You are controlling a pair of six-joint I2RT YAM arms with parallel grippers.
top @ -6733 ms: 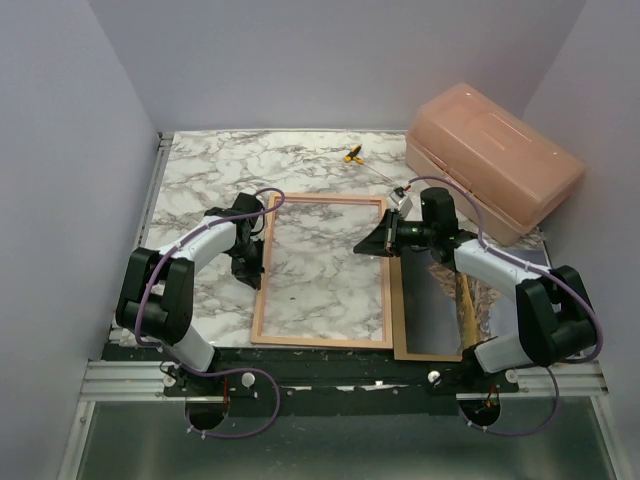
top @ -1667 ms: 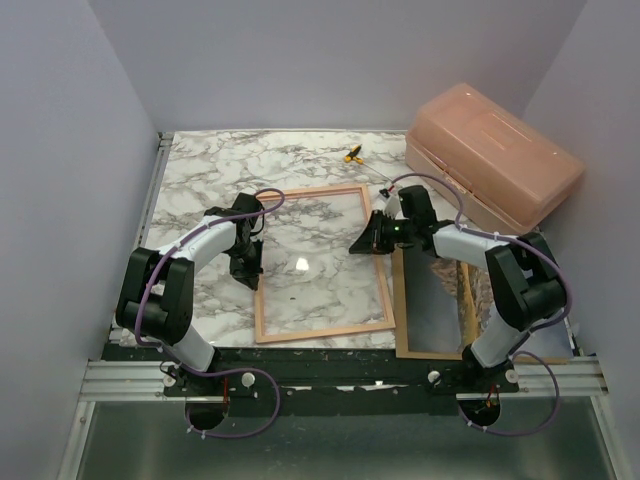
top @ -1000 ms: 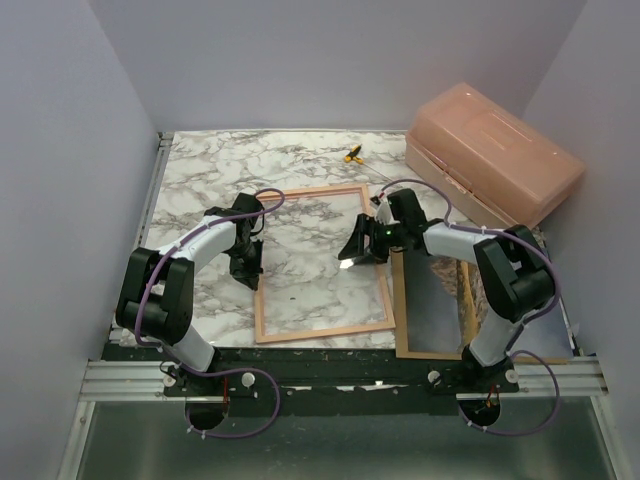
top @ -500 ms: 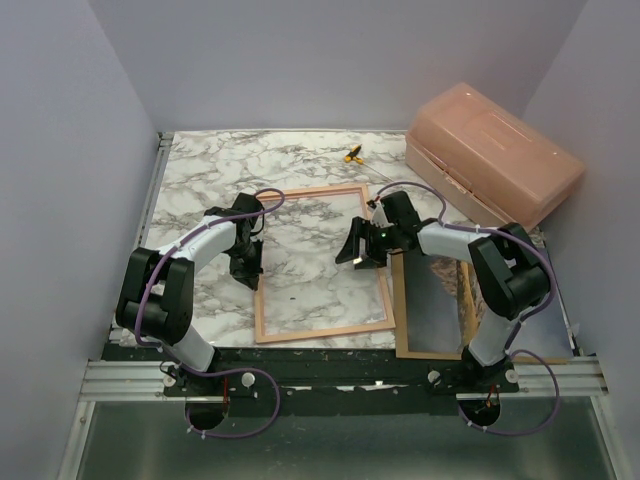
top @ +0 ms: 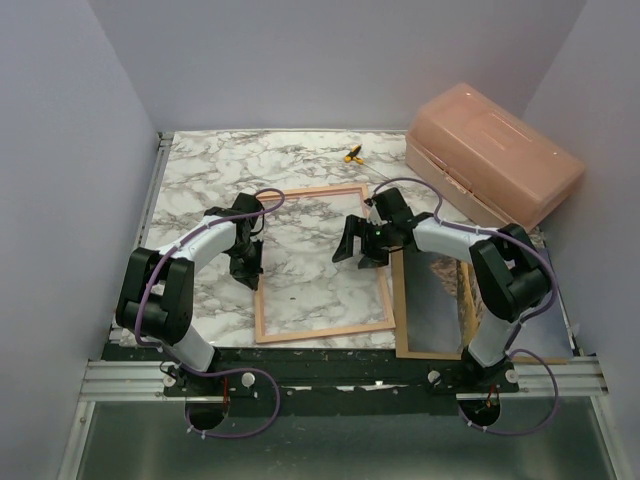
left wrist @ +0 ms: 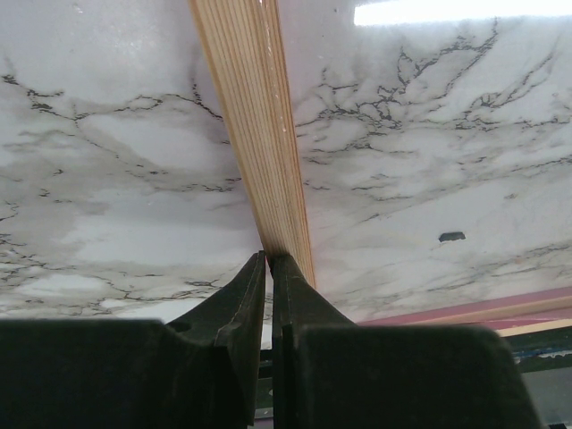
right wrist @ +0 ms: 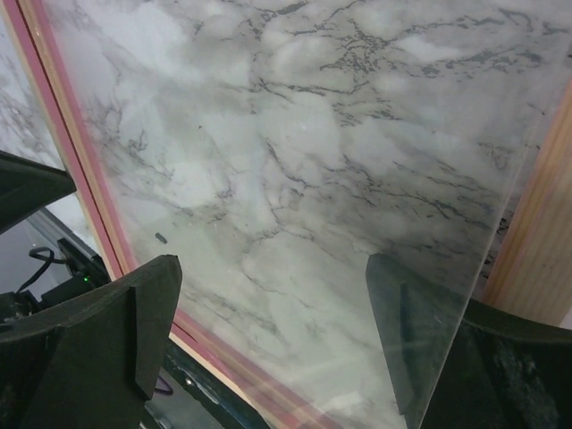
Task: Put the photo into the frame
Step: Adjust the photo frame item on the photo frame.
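Preparing the frame to take the print seems to be the step in hand. On the marble table [top: 200, 180] the frame [top: 320, 330] lies wood-coloured back up, its glass [right wrist: 295, 179] lifted at the right edge and nothing inside it yet. Just beside its right rail lies a brown board [top: 430, 352] carrying a pale grey sheet. I take that sheet for the photo [top: 430, 300], face down, though the pictures do not settle it. The next move probably calls for the free arm to reach across to that sheet, pick up its thin edge and lay it squarely inside the rails while the other arm steadies the frame.

The left gripper [left wrist: 268, 259] is pinched tight on the frame's left rail. The right gripper [right wrist: 273, 268] is spread wide and holds nothing. It straddles the raised edge of the glass near the right rail, and I cannot tell whether it touches.
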